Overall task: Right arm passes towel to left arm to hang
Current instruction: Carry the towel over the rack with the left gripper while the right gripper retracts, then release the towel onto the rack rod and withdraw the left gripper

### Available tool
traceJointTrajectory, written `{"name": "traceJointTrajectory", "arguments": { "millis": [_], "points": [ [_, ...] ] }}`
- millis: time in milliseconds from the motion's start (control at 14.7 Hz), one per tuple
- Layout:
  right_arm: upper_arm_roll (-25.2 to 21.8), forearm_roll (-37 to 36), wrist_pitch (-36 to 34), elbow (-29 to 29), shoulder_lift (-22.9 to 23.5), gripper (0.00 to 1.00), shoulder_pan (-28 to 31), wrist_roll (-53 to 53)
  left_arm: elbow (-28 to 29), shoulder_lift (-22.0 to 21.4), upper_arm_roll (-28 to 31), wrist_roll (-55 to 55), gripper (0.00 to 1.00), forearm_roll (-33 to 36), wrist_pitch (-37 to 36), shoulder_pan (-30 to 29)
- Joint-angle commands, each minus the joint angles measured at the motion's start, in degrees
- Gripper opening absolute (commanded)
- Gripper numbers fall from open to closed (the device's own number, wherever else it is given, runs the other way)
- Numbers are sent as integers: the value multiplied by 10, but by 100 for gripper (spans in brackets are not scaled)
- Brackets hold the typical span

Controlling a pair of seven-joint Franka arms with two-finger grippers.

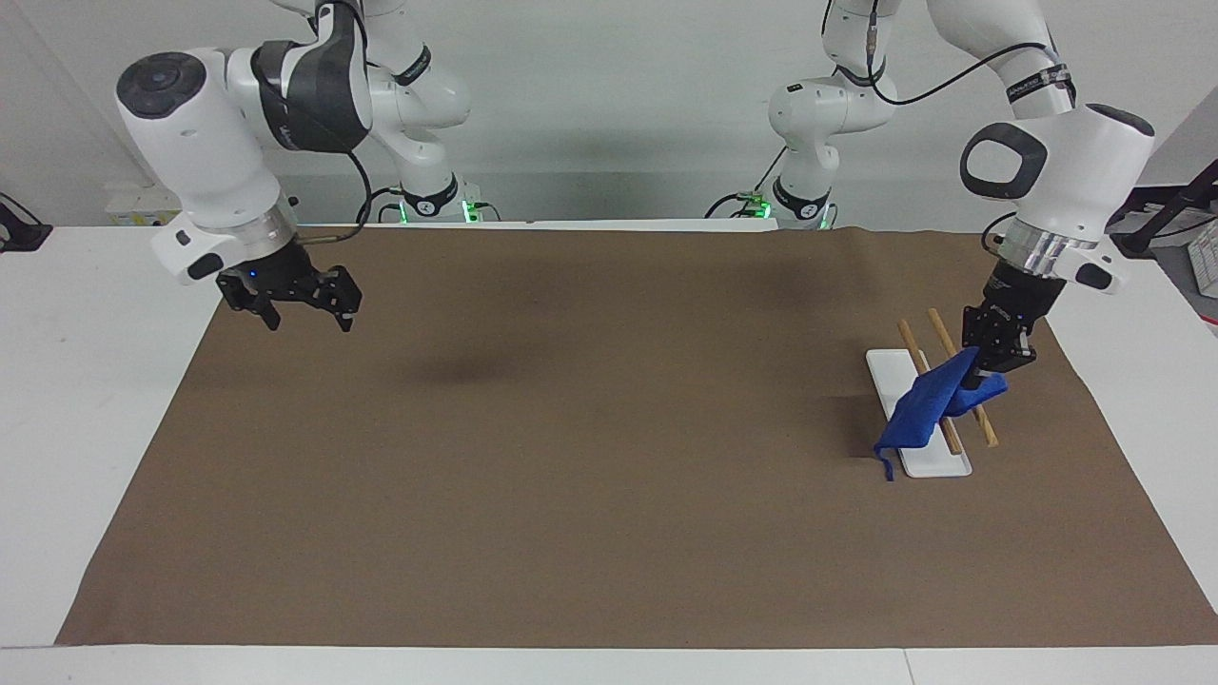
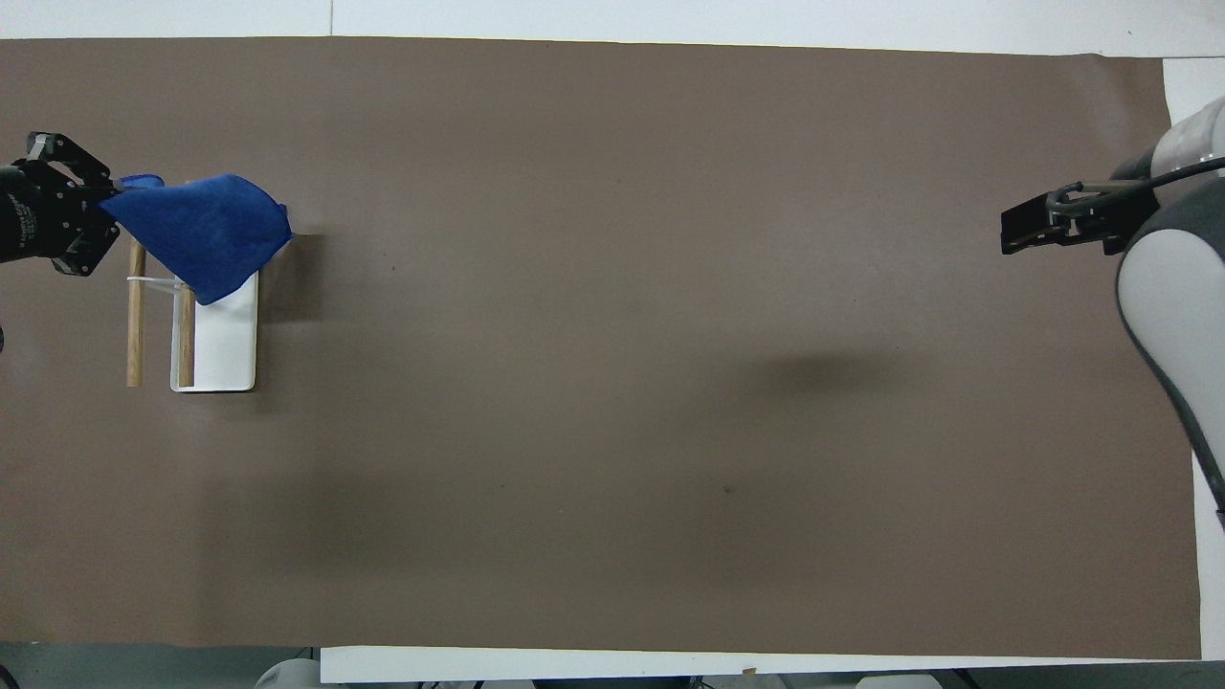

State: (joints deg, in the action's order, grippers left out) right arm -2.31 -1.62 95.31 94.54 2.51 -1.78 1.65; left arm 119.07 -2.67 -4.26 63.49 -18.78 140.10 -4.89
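Observation:
My left gripper (image 1: 982,373) is shut on one edge of the bright blue towel (image 1: 925,409), over the outer wooden rod of a small rack. The towel drapes across both wooden rods (image 1: 983,428) and hangs down beside the rack's white base (image 1: 937,463) on the side toward the right arm's end; its loop string dangles at the bottom corner. In the overhead view the left gripper (image 2: 105,201) holds the towel (image 2: 196,234) over the rods (image 2: 135,325). My right gripper (image 1: 306,319) is open and empty, over the mat's edge at the right arm's end, also in the overhead view (image 2: 1013,230).
A brown mat (image 1: 590,476) covers most of the white table (image 1: 86,400). The rack's white base (image 2: 225,349) stands on the mat near the left arm's end.

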Motion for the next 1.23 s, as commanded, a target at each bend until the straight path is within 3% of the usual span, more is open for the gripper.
{"name": "traceJointTrajectory", "arguments": {
  "millis": [0,409,750,1159],
  "points": [
    [-6,-5,-81,-72,20,99,2,-11,-34,21,-1,-68,1,-4,4,-25],
    [-7,-5,-88,-91,30,99,24,-65,-34,21,-1,-165,1,-4,8,-66],
    [-29,-5,-88,-89,29,99,11,-69,-46,36,0,-196,1,1,38,-61],
    [-28,-4,-87,-90,29,99,10,-67,31,2,0,-200,1,1,34,-66]
  ]
}}
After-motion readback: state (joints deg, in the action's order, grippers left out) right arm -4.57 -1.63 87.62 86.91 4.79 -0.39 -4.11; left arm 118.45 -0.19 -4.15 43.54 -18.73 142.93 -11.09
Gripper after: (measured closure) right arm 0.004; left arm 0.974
